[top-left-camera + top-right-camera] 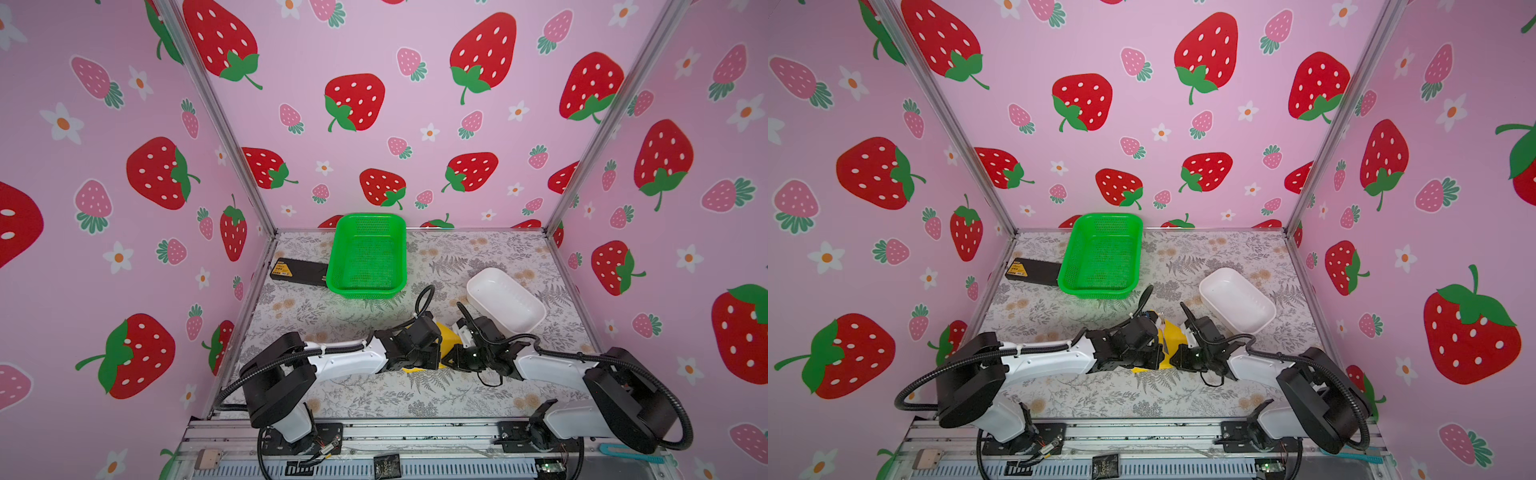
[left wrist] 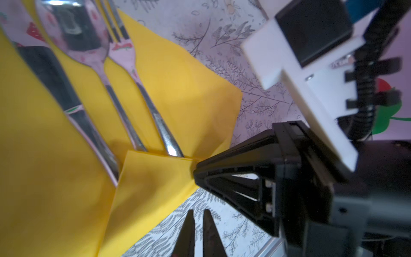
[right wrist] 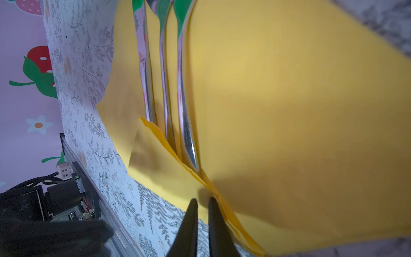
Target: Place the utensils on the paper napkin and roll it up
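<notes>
At the lower centre of both top views, between the two wrists, we find the paper napkin [image 1: 448, 337], mostly hidden under the arms; the wrist views show it better, with the utensils [image 2: 114, 101] lying side by side on it: what looks like a knife [image 2: 73, 104], a spoon [image 2: 73, 26] and a fork [image 2: 124, 51], with one corner of the sheet folded over their handle ends; the right gripper [image 3: 202, 200], at the bottom centre of its own view, has its jaws drawn to a slit on the crease of that flap, and we judge the paper pinched between them; the left gripper [image 2: 198, 211], at the bottom edge of its view, is closed on nothing, over the table [image 2: 235, 224] just beside the napkin's edge.

What worries us: the paper is thin, so a pull from one pinch may tear it or drag the whole sheet; the smooth handles could slide out from under the flap or fan apart; a roll started from one side may go skew and leave the tines poking out; the wrists are near each other and may collide.

As for writing, the black box [image 1: 297, 271] left of the green basket [image 1: 370, 217] bears a yellow label, too small for us to read; a small black tag [image 1: 386, 464] at the bottom edge carries pale letters we cannot make out; we see no marking on the white dish [image 1: 505, 302].
</notes>
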